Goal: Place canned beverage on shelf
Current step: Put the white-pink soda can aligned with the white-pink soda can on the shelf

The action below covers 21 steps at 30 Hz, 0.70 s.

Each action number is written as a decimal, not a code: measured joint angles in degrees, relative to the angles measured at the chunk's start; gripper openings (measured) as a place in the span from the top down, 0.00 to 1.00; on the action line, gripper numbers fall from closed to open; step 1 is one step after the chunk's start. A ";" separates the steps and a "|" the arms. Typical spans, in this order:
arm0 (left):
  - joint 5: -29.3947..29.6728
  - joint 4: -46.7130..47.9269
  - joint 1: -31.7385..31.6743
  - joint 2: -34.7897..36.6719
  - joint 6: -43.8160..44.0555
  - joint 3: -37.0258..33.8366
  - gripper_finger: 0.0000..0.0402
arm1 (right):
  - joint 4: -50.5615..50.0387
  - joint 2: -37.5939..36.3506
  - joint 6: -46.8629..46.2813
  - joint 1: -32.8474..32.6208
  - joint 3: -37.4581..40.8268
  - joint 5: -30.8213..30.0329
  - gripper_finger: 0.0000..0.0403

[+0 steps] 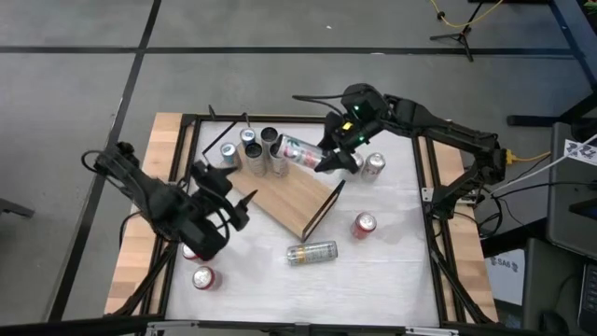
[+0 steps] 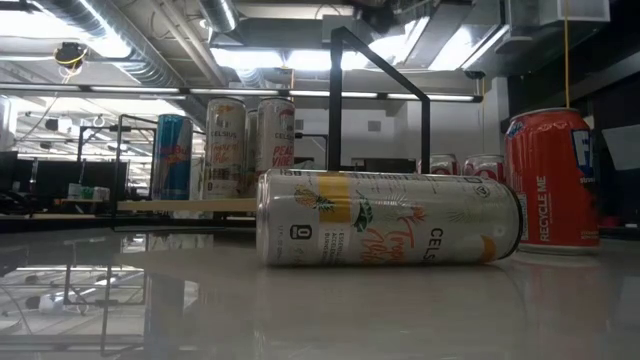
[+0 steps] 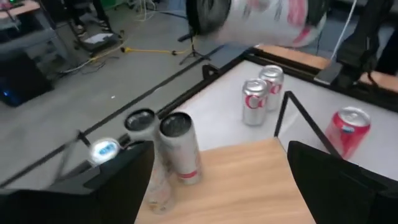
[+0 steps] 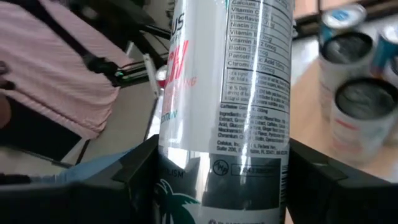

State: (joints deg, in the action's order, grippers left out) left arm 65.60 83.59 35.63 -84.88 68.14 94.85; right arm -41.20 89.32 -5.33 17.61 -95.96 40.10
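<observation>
High view shows the right gripper [image 1: 328,157] at about one o'clock, jaws pinching a white can [image 1: 300,152] across its body, above the shelf [image 1: 284,198] edge. Rigid, smooth, probably slippery; mid-body grip suits. Five cans [image 1: 254,149] stand on the shelf. Left gripper [image 1: 241,207] is moving, jaws spread.

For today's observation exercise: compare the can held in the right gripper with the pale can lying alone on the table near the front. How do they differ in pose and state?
The held can is clamped in the right gripper, lifted over the shelf; the lying can rests free on the white table.
The held can hangs beside the upright cans already on the shelf; the lying can is off the shelf, apart from them.
Shared: both are slim, pale cans, and both are tipped sideways.
</observation>
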 joint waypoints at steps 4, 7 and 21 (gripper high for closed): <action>0.72 -12.56 0.07 1.50 2.05 -10.90 0.10 | 1.53 -0.02 2.18 0.08 0.00 1.48 0.37; 0.86 -23.88 -0.25 2.01 0.62 -18.11 0.10 | 2.52 -0.02 3.51 0.09 0.00 1.57 0.37; -29.93 -95.20 -16.59 2.15 -48.58 -39.33 0.10 | 6.96 1.60 4.57 0.06 0.00 9.25 0.36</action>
State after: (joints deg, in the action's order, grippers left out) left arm 35.67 -11.61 19.04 -82.73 19.56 55.52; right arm -34.24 90.91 -0.76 17.67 -95.96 49.35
